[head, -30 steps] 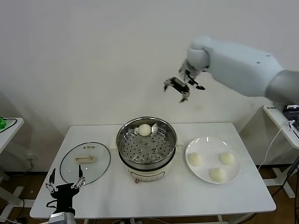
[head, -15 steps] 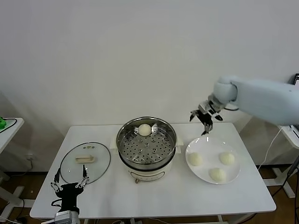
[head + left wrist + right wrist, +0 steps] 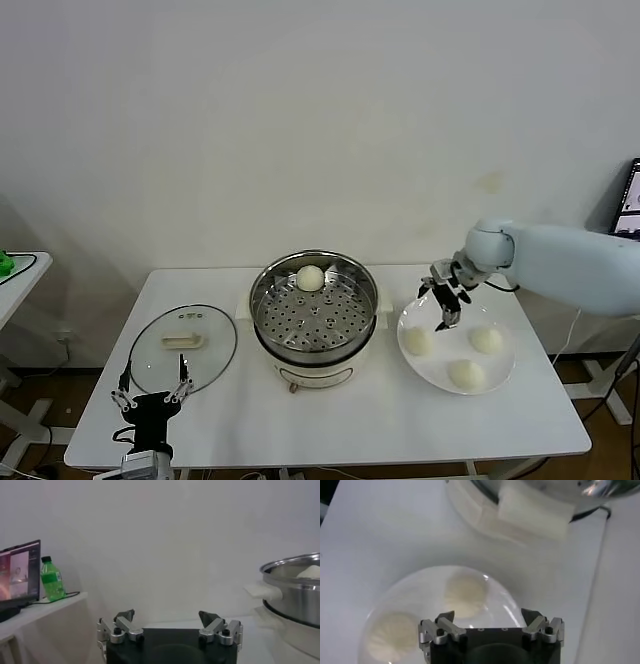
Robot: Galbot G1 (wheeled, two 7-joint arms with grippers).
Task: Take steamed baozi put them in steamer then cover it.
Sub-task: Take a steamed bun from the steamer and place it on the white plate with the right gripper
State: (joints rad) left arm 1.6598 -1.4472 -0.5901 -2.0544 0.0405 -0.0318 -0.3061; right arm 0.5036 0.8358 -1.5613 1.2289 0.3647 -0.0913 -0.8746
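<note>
Steamed baozi (image 3: pixel 417 341): I see three on the plate (image 3: pixel 500 373), one in the steamer (image 3: pixel 314 310). My right end effector (image 3: pixel 444 301) hangs released above the nearest; left end effector (image 3: pixel 152 396) released, parked by the counter's (image 3: pixel 380 425) front edge.

A lab or test room, not a kitchen: a bare white wall (image 3: pixel 250 120), a plain white folding surface (image 3: pixel 330 420), loose cables (image 3: pixel 600 290) by a side table (image 3: pixel 35 611) holding a laptop (image 3: pixel 19 575) and a green bottle (image 3: pixel 51 579).
</note>
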